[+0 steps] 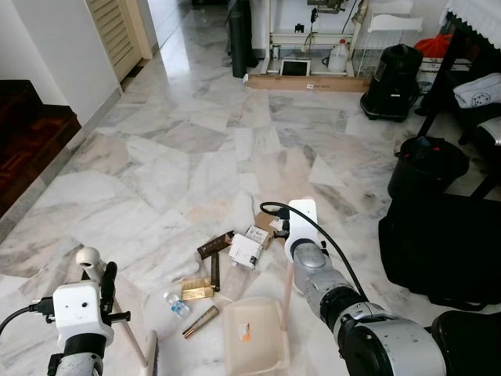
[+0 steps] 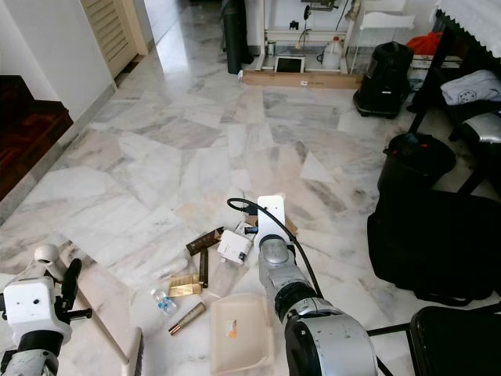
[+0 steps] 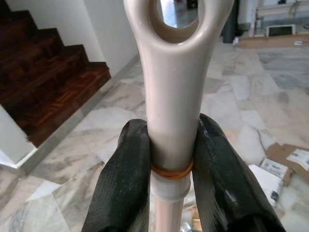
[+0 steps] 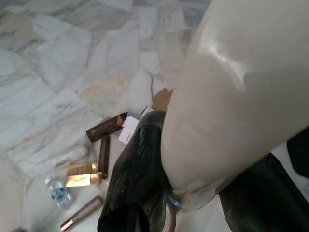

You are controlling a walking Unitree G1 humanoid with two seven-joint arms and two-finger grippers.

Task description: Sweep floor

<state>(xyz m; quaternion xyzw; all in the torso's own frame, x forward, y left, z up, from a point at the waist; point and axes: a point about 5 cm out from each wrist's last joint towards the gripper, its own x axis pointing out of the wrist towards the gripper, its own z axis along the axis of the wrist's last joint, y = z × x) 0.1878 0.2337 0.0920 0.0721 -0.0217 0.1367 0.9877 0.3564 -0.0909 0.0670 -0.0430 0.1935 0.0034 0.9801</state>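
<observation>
1. Two tools frame the job in the left eye view. The litter (image 1: 227,258), cartons, a gold box, a tube and a bottle (image 1: 176,304), lies on the marble floor (image 1: 180,149) at about 2 o'clock from the brush (image 1: 150,356). The dustpan (image 1: 252,337) sits near the pile at its 6 o'clock, mouth toward it as far as I can tell. The left gripper (image 1: 100,274) is high on the broom, and the right arm (image 1: 313,258) reaches over the pile's 3 o'clock side.
2. Right eye view: the broom handle (image 2: 98,317) runs its long axis from 10 o'clock at the ring end down to 4 o'clock at the brush. The brush lies at the dustpan's 9 o'clock and is nearer to it than to most of the litter. My judgement is that the brush must first be carried out past the pile toward 12 o'clock, then drawn back toward the pan. The left arm does the sweeping.
3. Left wrist view: both black fingers (image 3: 125,174) are clamped on the handle just below its ring. The stairs (image 3: 53,82) lie at 10 o'clock and some cartons at 4 o'clock.
4. Right wrist view: the right gripper (image 4: 193,164) is closed around the cream dustpan handle (image 4: 241,77), and the litter lies at 8 o'clock beyond it.
</observation>
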